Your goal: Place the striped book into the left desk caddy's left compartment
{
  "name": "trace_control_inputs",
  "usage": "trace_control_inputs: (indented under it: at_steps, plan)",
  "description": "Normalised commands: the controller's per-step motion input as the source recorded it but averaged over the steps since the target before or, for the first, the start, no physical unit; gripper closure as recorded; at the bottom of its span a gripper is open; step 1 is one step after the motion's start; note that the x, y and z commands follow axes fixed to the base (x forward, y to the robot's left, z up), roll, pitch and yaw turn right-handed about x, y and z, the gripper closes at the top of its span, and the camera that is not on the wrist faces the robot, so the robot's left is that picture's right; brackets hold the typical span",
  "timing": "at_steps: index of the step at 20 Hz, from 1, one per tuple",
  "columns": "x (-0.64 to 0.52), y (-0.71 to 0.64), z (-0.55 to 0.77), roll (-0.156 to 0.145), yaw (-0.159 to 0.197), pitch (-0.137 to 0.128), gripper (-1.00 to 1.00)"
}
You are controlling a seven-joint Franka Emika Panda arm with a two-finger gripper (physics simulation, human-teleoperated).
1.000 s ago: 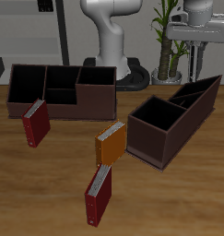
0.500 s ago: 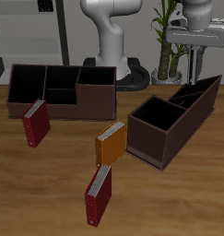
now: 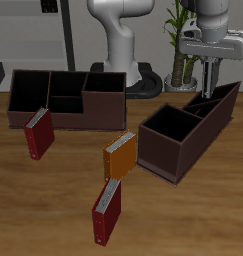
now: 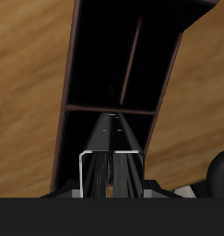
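Lowered since a second ago, your two-finger gripper (image 3: 207,88) now hangs just above the far end of the dark brown left desk caddy (image 3: 159,158), its white arm rising out of the exterior view. From the gripper's own camera, the jaws are pinched on the thin striped book (image 4: 111,153), whose dark-and-white cover points down toward the open box below. That camera looks straight into the caddy (image 4: 68,78), where a thin divider (image 4: 132,63) splits the farther section lengthwise and a cross wall closes off the section nearest the book. The book is clear of the caddy's floor and rests in none of the compartments; the gripper's camera shows it hanging over the near section. On the wooden table (image 3: 193,215), the second dark brown caddy (image 3: 105,108) stands farther back, with a red book (image 3: 38,134) standing upright a little in front of it. An orange book (image 3: 119,154) stands just beside the left desk caddy's near corner, and another red book (image 3: 106,208) stands nearer the table's front edge.
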Motion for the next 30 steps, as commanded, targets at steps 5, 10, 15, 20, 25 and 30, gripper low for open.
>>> trace_control_inputs:
  at_steps: [5,10,15,20,25,30]
  plan:
    - [-0.07,0.05,-0.13,-0.003,-0.002,0.001,1.0]
    - [-0.27,-0.06,-0.08,-0.01,-0.031,-0.011,1.0]
    - [-0.28,0.06,-0.09,0.062,-0.007,-0.004,1.0]
    - [0.03,0.07,-0.14,0.019,-0.012,0.031,1.0]
    - [0.06,0.07,-0.05,0.005,0.003,0.01,1.0]
    - [-0.01,0.11,-0.03,0.025,0.011,0.005,1.0]
